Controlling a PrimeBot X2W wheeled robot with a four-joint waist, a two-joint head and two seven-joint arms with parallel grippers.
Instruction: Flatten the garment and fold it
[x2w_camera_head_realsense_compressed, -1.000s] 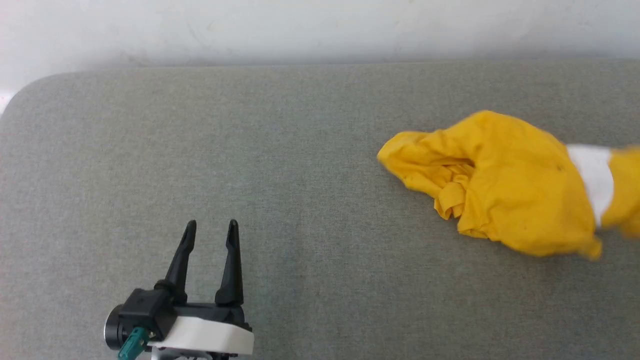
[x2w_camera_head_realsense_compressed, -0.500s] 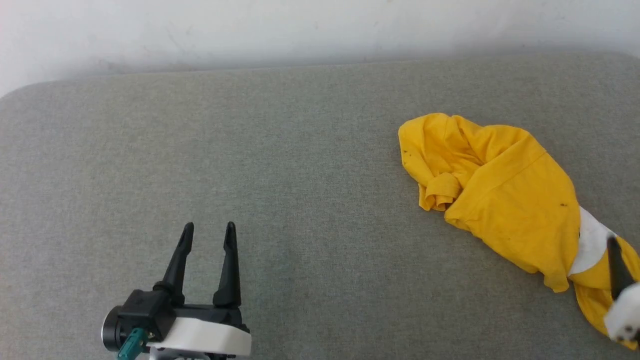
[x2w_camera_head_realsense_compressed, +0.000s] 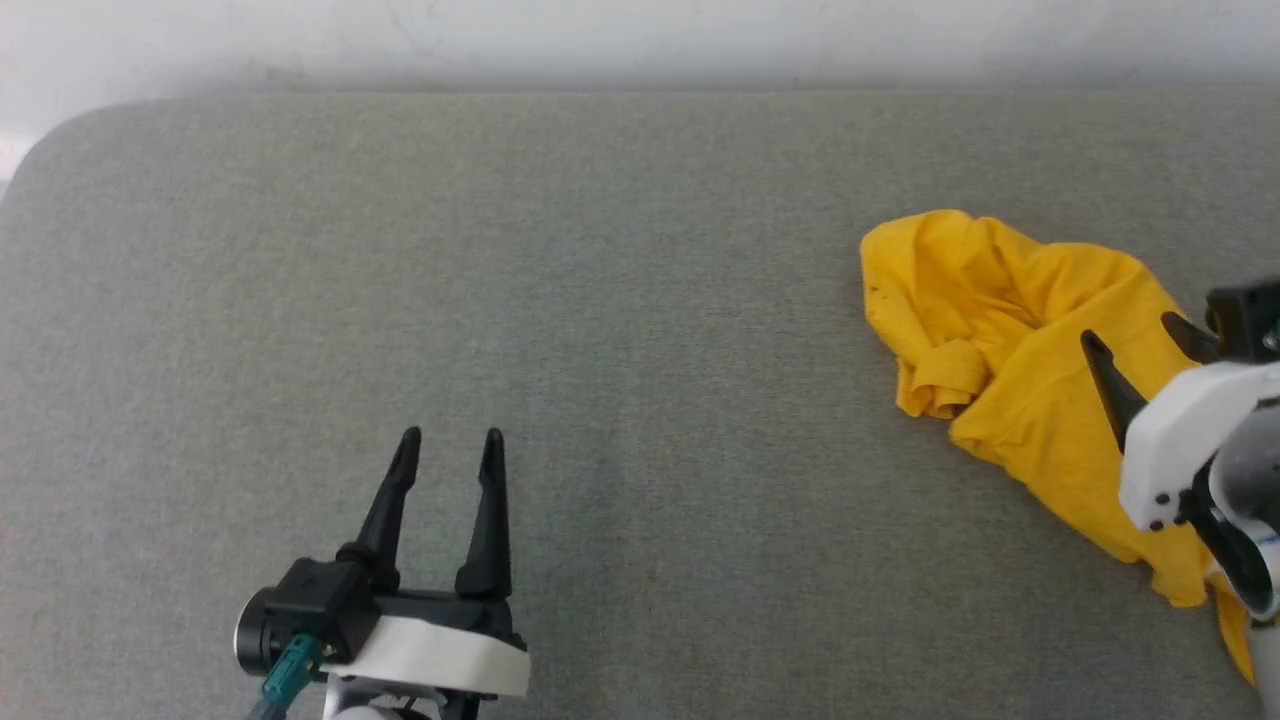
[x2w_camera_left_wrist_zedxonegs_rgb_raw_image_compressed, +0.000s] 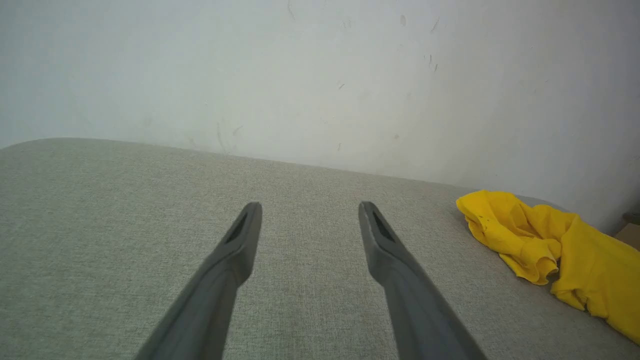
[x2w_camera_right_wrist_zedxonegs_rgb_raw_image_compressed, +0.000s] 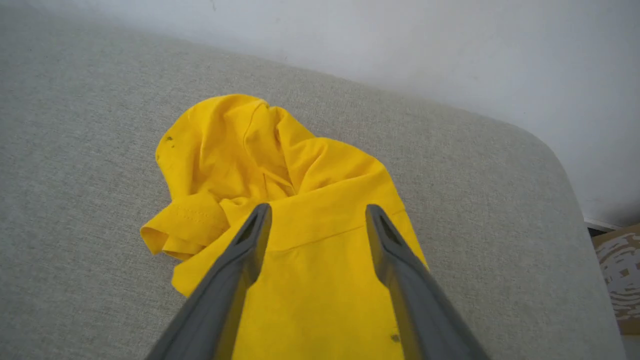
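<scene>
The garment (x2w_camera_head_realsense_compressed: 1010, 370) is a bright yellow shirt lying crumpled in a heap at the right side of the grey padded surface (x2w_camera_head_realsense_compressed: 600, 300); its print is hidden behind my right gripper. It also lies at the right of the left wrist view, garment (x2w_camera_left_wrist_zedxonegs_rgb_raw_image_compressed: 545, 250). My right gripper (x2w_camera_head_realsense_compressed: 1132, 335) hangs open just above the heap's right part, nothing between its fingers; in its own wrist view the fingers frame the garment (x2w_camera_right_wrist_zedxonegs_rgb_raw_image_compressed: 280, 165). My left gripper (x2w_camera_head_realsense_compressed: 450, 438) stands open at the lower left, far from the cloth, over bare surface, and is empty in its own wrist view too (x2w_camera_left_wrist_zedxonegs_rgb_raw_image_compressed: 310, 206).
A pale wall (x2w_camera_head_realsense_compressed: 640, 35) runs along the far edge of the padded surface. The surface's rounded right corner (x2w_camera_right_wrist_zedxonegs_rgb_raw_image_compressed: 545, 145) lies close beyond the heap, with a cardboard box (x2w_camera_right_wrist_zedxonegs_rgb_raw_image_compressed: 620, 270) past it on the floor. Wide bare surface lies between the two grippers.
The garment dropped from a lifted, stretched bunch into a loose heap on the surface. The right gripper let go, opened and came in over the heap from the lower right. The camera shifted slightly.
</scene>
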